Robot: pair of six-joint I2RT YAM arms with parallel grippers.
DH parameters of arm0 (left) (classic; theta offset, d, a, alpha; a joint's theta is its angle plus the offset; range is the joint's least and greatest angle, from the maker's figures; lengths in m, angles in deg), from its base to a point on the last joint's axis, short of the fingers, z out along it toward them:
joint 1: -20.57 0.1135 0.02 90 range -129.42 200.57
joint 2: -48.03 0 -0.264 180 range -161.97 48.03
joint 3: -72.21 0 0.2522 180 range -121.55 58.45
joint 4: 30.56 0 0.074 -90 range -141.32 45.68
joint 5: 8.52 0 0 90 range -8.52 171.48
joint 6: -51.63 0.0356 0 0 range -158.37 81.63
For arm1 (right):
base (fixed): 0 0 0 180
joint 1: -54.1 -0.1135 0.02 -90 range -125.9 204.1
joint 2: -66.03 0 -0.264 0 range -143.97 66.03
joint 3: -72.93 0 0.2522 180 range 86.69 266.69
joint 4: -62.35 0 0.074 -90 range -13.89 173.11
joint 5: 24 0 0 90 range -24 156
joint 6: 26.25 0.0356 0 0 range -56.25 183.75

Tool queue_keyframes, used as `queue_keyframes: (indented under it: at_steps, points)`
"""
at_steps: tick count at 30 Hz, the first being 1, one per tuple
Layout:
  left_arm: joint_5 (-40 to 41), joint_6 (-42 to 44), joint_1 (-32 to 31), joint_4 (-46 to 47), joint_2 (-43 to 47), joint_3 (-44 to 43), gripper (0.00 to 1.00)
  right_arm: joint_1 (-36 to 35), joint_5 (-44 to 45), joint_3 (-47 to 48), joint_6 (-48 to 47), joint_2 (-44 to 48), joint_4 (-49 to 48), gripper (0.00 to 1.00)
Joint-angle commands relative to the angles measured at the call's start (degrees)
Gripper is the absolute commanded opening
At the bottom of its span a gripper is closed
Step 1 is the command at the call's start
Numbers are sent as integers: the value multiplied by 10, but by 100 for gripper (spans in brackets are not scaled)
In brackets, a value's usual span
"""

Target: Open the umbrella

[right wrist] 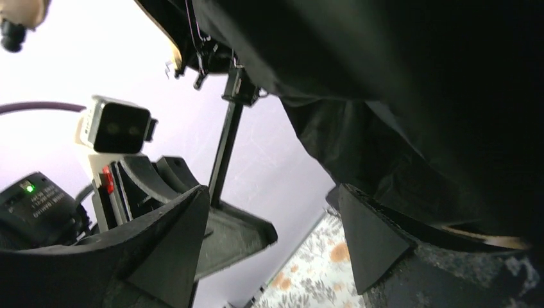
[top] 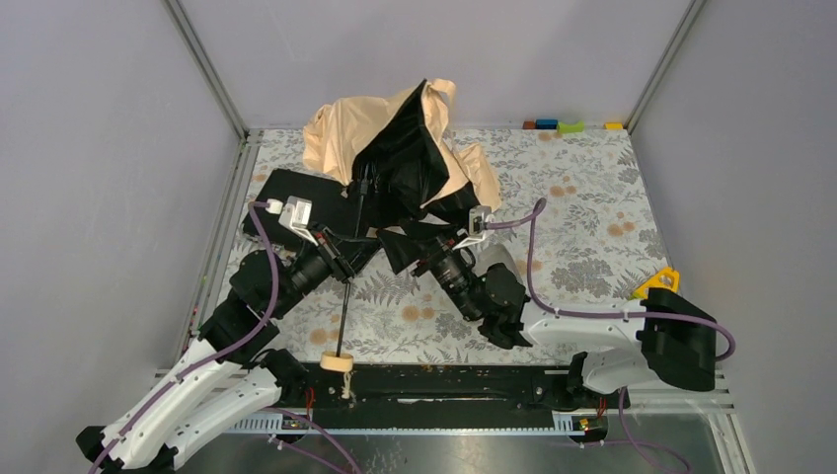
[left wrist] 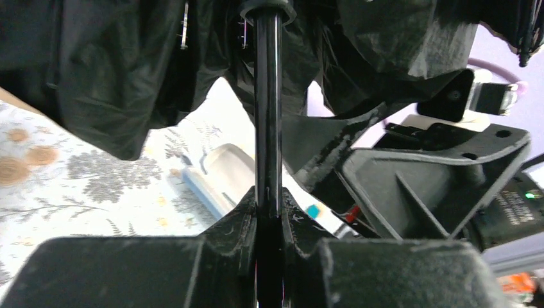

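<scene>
The umbrella is partly spread at the back of the table, with its peach-tan canopy [top: 341, 128] crumpled and the black underside [top: 405, 163] facing me. Its thin dark shaft [top: 344, 311] runs down to the cream knob handle [top: 337, 363] at the near edge. My left gripper [top: 344, 265] is shut on the shaft; in the left wrist view [left wrist: 268, 208] the shaft [left wrist: 267, 96] stands pinched between the jaws. My right gripper [top: 419, 252] is open and empty just under the canopy's black fabric [right wrist: 398, 96]. In the right wrist view [right wrist: 272, 221] the shaft [right wrist: 224, 154] is to its left.
A flat black case [top: 291, 193] lies under the canopy at the left. Small coloured blocks [top: 568, 126] sit at the back right wall. A yellow part [top: 659, 281] lies at the right edge. Grey walls close in the floral tablecloth [top: 582, 227].
</scene>
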Motion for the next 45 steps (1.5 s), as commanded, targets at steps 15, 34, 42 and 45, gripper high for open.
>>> queue_keyframes:
  at_steps: [15,34,42,45]
  points:
    - [-57,-173,1,220,26,50,0,-3,69,156,-91,-122,-132,62]
    - [-31,-181,-12,281,12,59,0,-2,118,157,-32,-163,-145,63]
    - [-29,-158,-15,206,20,70,0,12,207,261,-171,-136,78,58]
    - [-26,-161,-15,202,29,81,0,25,236,264,-199,-132,109,56]
